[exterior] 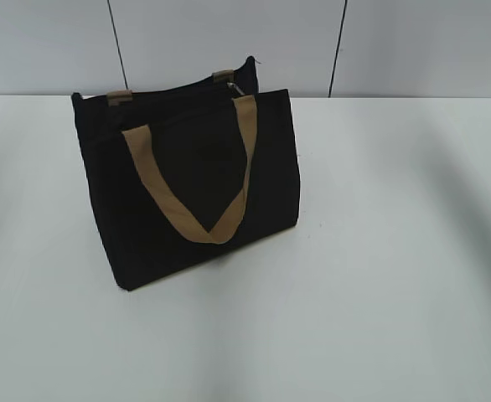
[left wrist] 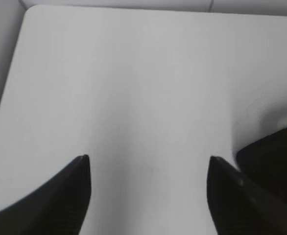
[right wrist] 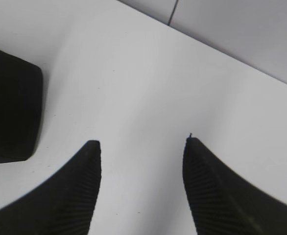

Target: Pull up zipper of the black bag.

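Note:
The black bag (exterior: 191, 180) stands upright on the white table, left of centre in the exterior view. A tan loop handle (exterior: 197, 188) hangs down its front face. Two small tan tabs sit on its rim. A small silver zipper pull (exterior: 236, 90) shows at the top rim near the right tab. Neither arm shows in the exterior view. My left gripper (left wrist: 148, 159) is open over bare table, with a corner of the bag (left wrist: 275, 156) at its right. My right gripper (right wrist: 142, 142) is open over bare table, with the bag's end (right wrist: 11, 107) to its left.
The white table (exterior: 396, 251) reaches back to a grey panelled wall (exterior: 413, 42). The table's rounded far-left corner (left wrist: 31, 10) shows in the left wrist view. The table's back edge runs diagonally in the right wrist view.

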{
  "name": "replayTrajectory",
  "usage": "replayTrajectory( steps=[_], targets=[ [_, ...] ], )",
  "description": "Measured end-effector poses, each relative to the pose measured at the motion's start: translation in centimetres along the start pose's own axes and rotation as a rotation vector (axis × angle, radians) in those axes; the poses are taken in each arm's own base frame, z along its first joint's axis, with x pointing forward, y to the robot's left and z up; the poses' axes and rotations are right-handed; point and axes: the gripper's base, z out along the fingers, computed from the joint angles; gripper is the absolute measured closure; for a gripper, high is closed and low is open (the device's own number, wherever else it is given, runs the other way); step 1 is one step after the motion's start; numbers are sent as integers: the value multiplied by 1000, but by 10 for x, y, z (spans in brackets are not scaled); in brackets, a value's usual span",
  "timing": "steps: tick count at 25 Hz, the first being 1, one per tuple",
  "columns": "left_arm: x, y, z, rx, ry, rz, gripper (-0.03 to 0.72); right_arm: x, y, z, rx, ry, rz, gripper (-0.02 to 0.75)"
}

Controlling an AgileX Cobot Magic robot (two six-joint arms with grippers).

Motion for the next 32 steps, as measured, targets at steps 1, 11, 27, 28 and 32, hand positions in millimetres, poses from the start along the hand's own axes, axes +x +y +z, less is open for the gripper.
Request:
replayTrajectory(
  steps=[1, 11, 27, 28, 32],
  targets=[
    [0, 3, -3, -33, 22, -5, 141, 0, 0, -8, 17, -9, 5, 328],
    [34, 2, -57, -81, 69, -8, 149, 52, 33, -74, 1, -8, 67, 328],
    [188, -11, -95, -14, -2, -51, 149, 266, 120, -80, -32, 60, 157, 328],
    [194, -12, -95, -13, -3, -52, 151, 273, 123, -79, -34, 62, 165, 328],
    [211, -13, -95, -10, -11, -43, 160, 303, 134, -70, -46, 83, 179, 328]
  ],
)
